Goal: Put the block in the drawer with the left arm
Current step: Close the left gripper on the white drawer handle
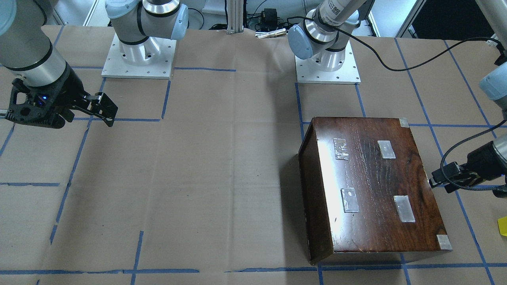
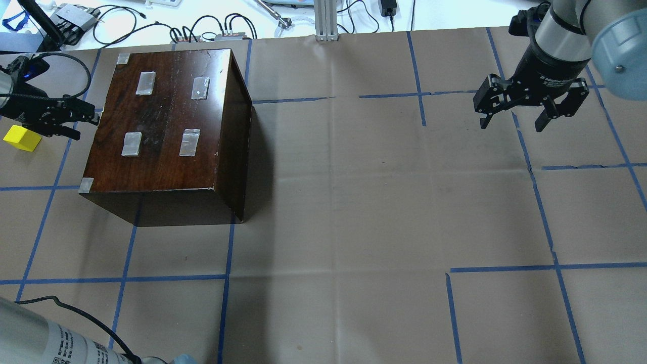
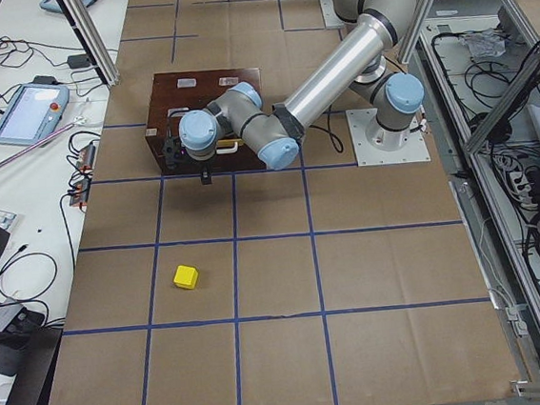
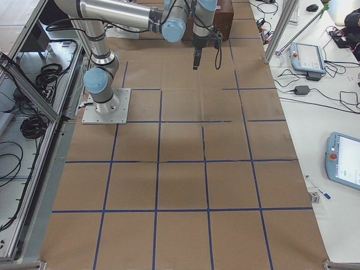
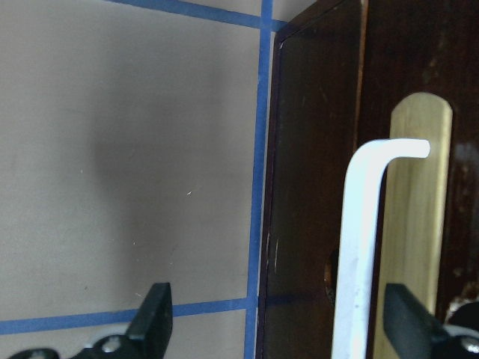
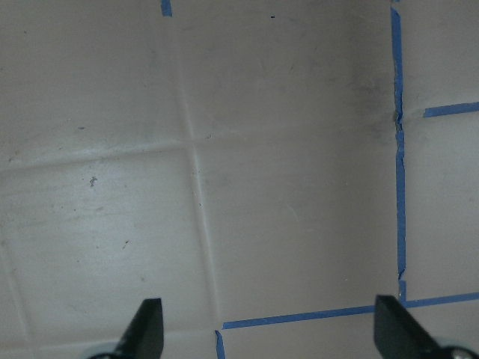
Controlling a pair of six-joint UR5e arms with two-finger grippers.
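The yellow block [image 2: 21,138] lies on the paper beside the dark-wood box [image 2: 162,121], apart from it; it also shows in the front view [image 1: 502,226] and the left side view [image 3: 185,277]. The drawer is shut; only its dark front panel [image 5: 314,187] with a white bar handle [image 5: 361,247] on a brass plate shows. My left gripper [image 2: 83,119] is open right at that front, level with it, and the handle lies between its fingertips [image 5: 153,318]. It holds nothing. My right gripper [image 2: 511,121] is open and empty, hovering far off on the other side.
The box top [image 1: 372,182] carries silvery tape patches. Brown paper with blue tape lines [image 2: 323,202] covers the table. The two arm bases [image 1: 138,51] stand at the robot's edge. Cables and devices [image 2: 202,33] lie past the far edge.
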